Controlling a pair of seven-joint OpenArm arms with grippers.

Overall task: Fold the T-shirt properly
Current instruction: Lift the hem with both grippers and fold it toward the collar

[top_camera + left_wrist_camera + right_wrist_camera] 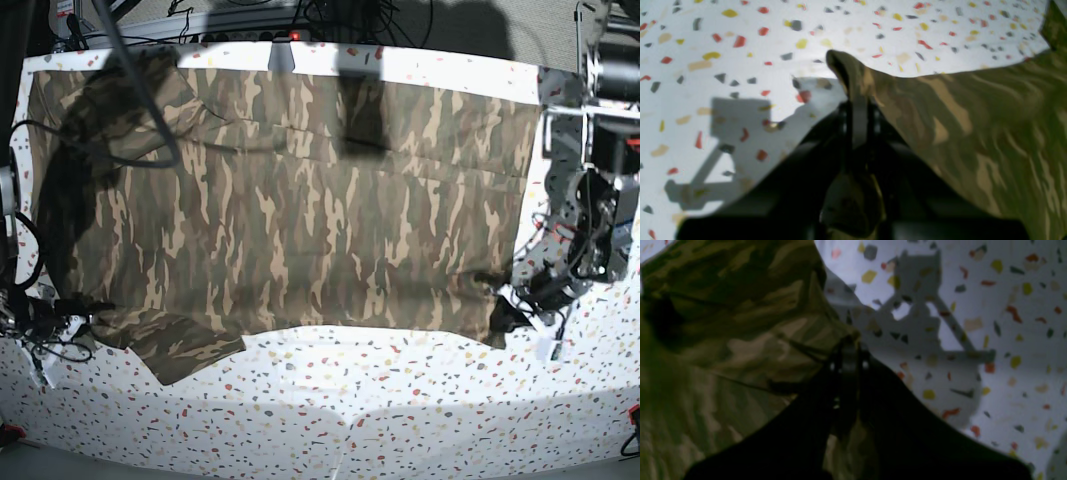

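The camouflage T-shirt (300,200) lies spread wide over the speckled table (400,400), with a sleeve sticking out at the front left. On the right of the base view, my left gripper (508,312) is shut on the shirt's front right corner. Its wrist view shows the cloth (973,133) pinched between the closed fingers of the gripper (857,100) and lifted a little off the table. At the left, my right gripper (85,308) is shut on the shirt's edge near the sleeve. That gripper (848,356) holds bunched fabric (723,323) in its own view.
Cables (130,90) hang over the shirt's back left part and run along the table's far edge. The arm mounts stand at the left and right (600,200) sides. A bare strip of table lies between the shirt and the front edge.
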